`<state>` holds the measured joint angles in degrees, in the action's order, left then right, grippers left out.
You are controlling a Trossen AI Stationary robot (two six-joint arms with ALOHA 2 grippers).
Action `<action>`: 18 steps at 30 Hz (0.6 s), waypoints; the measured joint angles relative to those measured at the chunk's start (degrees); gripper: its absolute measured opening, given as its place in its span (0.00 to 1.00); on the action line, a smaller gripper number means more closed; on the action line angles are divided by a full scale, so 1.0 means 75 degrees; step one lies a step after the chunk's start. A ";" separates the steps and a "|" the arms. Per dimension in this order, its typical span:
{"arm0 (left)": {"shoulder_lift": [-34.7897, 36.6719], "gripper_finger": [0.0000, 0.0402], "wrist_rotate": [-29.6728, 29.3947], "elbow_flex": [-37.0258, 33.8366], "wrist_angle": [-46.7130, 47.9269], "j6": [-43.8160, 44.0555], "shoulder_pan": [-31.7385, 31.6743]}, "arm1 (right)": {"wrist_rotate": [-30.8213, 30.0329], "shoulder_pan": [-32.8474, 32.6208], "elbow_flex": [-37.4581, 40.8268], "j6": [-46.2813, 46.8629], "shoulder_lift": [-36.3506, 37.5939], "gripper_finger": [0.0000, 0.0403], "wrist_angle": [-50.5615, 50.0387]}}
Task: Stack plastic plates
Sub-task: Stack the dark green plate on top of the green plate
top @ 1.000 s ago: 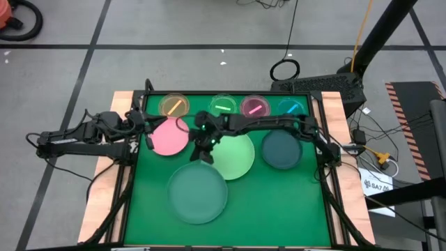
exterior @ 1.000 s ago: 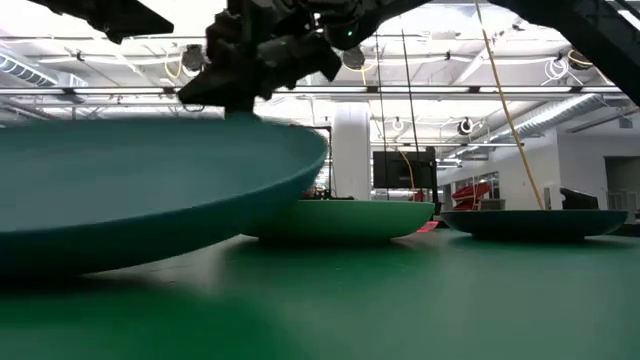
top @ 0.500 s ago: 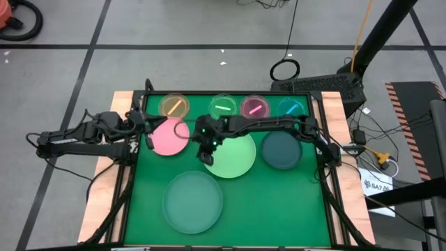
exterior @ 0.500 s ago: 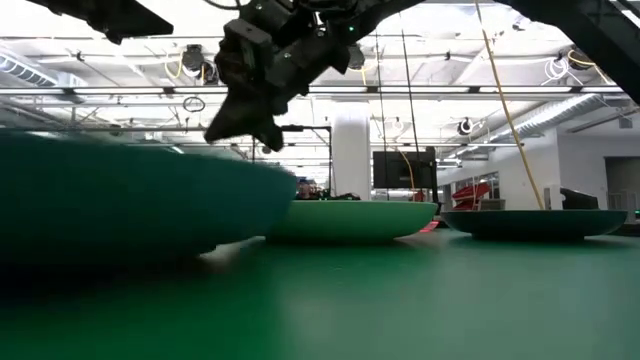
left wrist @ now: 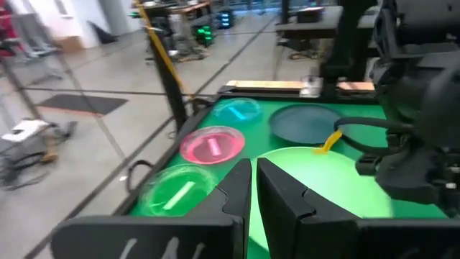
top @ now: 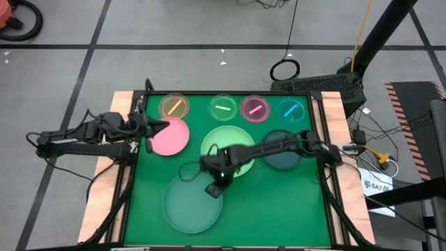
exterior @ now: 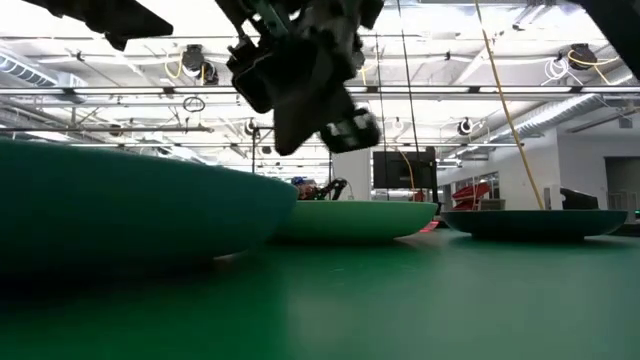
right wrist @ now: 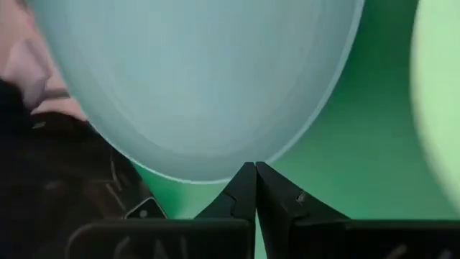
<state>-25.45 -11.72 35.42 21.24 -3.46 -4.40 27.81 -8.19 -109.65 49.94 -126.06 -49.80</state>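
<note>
The teal plate (top: 191, 203) lies flat on the mat near the near edge and fills the left of the low view (exterior: 120, 215). My right gripper (top: 212, 189) is shut and hangs just above its far right rim (right wrist: 215, 173); the low view shows it clear of the plate. Behind it are the light green plate (top: 230, 145), the dark teal plate (top: 284, 155) and the pink plate (top: 171, 137). Small amber (top: 173, 106), green (top: 223, 107), pink (top: 255, 108) and blue (top: 291, 108) plates line the far edge. My left gripper (top: 157, 126) is shut high above the pink plate's left rim.
Wooden side rails (top: 104, 174) border the green mat on both sides. The right arm (top: 279, 145) stretches across the light green and dark teal plates. Bare mat (top: 279, 209) lies on the near right. Beyond the table are grey floor, cables and a stand.
The teal plate, tilted with its far rim raised under my right gripper a second ago, has dropped flat and sits slightly nearer the near left. My right gripper moved down from beside the light green plate's left rim toward the near edge, over the teal plate's far right rim.
</note>
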 joint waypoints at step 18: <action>0.0003 0.08 0.0244 0.0000 0.0128 0.0884 0.0536 | -0.2003 -0.1319 0.0000 0.4759 0.0000 0.45 0.0106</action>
<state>-25.43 -9.89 35.42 22.20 3.17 -0.38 12.79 -18.08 -109.65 85.64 -126.06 -49.01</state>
